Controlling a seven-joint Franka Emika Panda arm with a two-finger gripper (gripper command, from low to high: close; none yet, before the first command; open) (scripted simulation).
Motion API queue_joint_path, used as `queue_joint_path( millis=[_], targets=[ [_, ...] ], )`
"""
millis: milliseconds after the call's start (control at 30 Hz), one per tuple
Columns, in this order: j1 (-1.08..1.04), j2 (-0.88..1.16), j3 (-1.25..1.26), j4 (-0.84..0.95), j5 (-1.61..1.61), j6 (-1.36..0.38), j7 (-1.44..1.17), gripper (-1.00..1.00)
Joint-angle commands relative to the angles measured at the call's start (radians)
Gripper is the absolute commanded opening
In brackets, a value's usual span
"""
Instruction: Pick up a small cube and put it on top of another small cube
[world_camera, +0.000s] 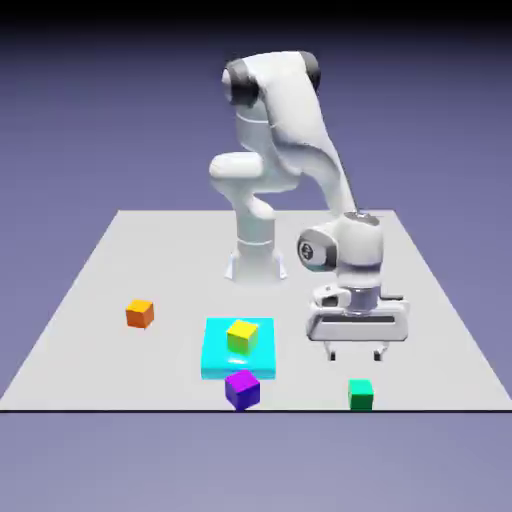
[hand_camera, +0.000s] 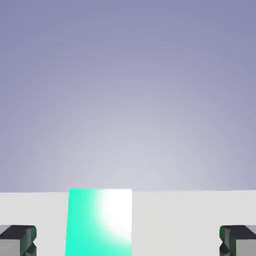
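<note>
The small green cube (world_camera: 361, 394) lies on the table near its front edge, toward the exterior view's right. My gripper (world_camera: 356, 354) hangs open just behind and above it, fingers pointing down, holding nothing. In the hand view the green cube (hand_camera: 100, 222) shows large at the bottom, left of the middle, between the two grey fingertips (hand_camera: 17, 240) at the picture's corners. The gripper (hand_camera: 128, 244) touches nothing there. A yellow cube (world_camera: 242, 335) rests on a flat cyan block (world_camera: 215, 358), and a purple cube (world_camera: 242, 389) sits just in front of that block.
An orange cube (world_camera: 140, 313) lies alone toward the exterior view's left. The robot's base (world_camera: 255, 262) stands at the far middle of the grey table (world_camera: 150, 260). The green cube is close to the table's front edge.
</note>
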Motion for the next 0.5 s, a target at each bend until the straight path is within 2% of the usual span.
queue_joint_path(
  millis=[0, 200, 233, 467],
  targets=[
    [0.0, 0.0, 0.0, 0.0, 0.0, 0.0, 0.0, 0.0],
    [0.1, 0.184, -0.128, 0.091, -0.101, 0.104, 0.089, 0.0],
    [0.1, 0.184, -0.128, 0.091, -0.101, 0.104, 0.089, -1.0],
    [-0.002, -0.033, -0.018, -0.026, 0.016, -0.005, -0.013, -1.0]
  ],
)
